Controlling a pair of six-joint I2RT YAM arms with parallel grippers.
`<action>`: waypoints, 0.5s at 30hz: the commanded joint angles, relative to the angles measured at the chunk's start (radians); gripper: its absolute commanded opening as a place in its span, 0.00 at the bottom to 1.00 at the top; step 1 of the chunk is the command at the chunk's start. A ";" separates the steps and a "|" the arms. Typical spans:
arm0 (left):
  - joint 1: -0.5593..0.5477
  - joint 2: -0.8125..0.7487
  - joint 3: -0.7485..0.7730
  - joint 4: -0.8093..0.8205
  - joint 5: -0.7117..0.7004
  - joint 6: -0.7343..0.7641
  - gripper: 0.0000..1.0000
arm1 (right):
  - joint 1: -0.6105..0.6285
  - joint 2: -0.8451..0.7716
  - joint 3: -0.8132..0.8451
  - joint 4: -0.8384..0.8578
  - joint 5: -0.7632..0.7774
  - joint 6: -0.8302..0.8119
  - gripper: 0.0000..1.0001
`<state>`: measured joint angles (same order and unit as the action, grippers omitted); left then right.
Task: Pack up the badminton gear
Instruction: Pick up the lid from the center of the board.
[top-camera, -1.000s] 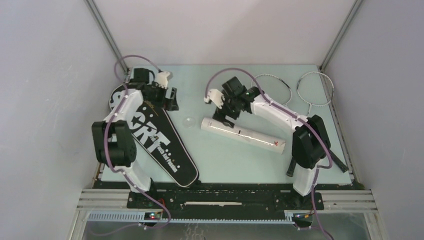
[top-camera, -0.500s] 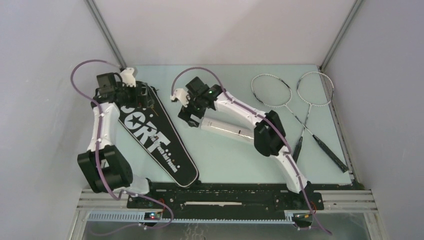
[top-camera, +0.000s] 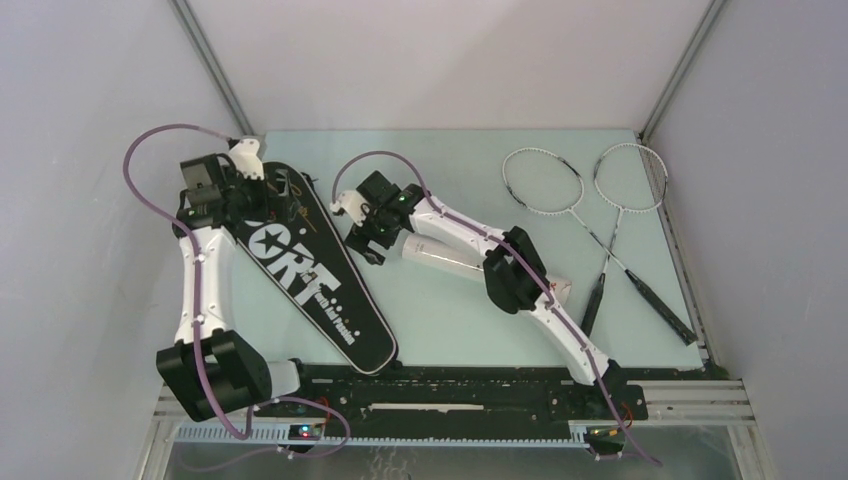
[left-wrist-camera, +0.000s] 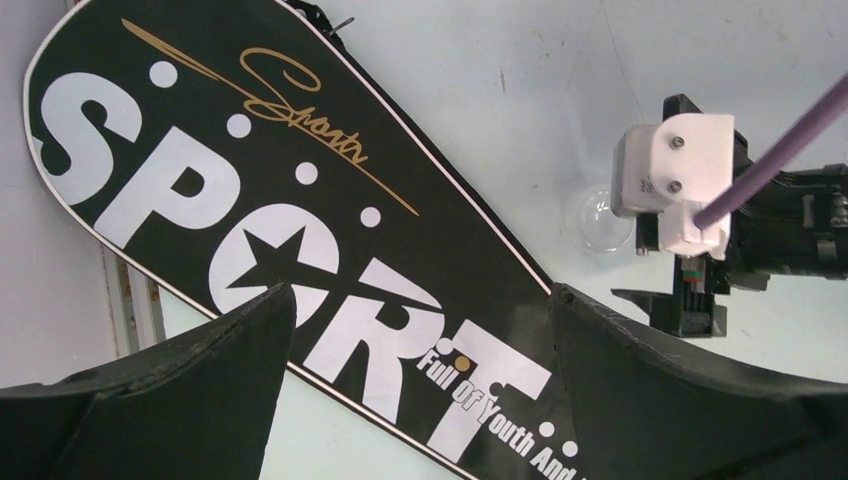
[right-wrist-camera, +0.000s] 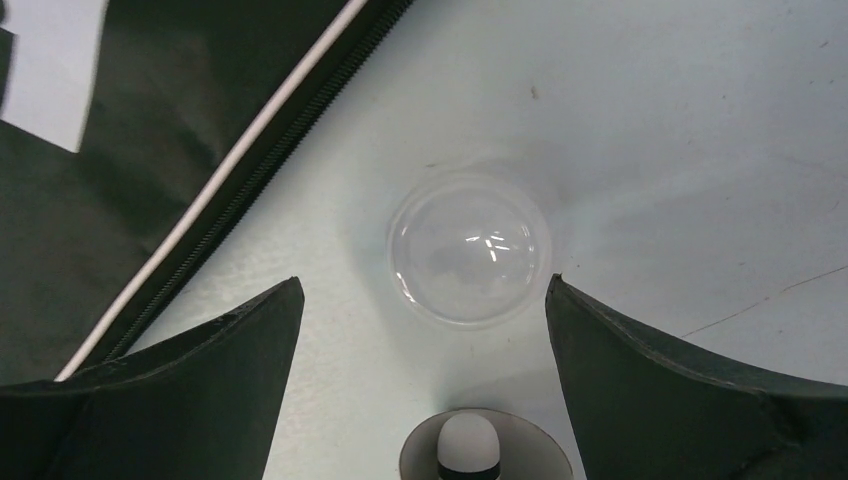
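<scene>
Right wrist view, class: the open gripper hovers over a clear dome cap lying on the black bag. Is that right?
No. The clear dome cap lies on the table beside the black bag, not on it; the right wrist view shows this.

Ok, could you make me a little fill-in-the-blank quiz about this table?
The black bag is lettered ____.
The left claw and the right claw are both ____.
____ racquets lie on the table's right side.
The right claw hangs over a clear cap by the white ____.
Missing: SPORT; open; two; tube.
</scene>
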<state>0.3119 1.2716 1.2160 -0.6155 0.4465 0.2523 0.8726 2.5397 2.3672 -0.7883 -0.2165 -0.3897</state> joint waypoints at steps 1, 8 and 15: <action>0.007 -0.006 -0.026 -0.001 0.020 0.019 1.00 | -0.002 0.025 0.043 0.017 0.031 0.034 1.00; 0.006 0.000 -0.033 -0.002 0.036 0.025 1.00 | -0.004 0.074 0.080 -0.011 0.058 0.053 0.98; 0.007 0.005 -0.038 -0.002 0.052 0.026 1.00 | -0.006 0.092 0.081 -0.001 0.062 0.069 0.94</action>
<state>0.3122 1.2766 1.2060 -0.6228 0.4660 0.2626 0.8700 2.6129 2.4115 -0.7948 -0.1696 -0.3473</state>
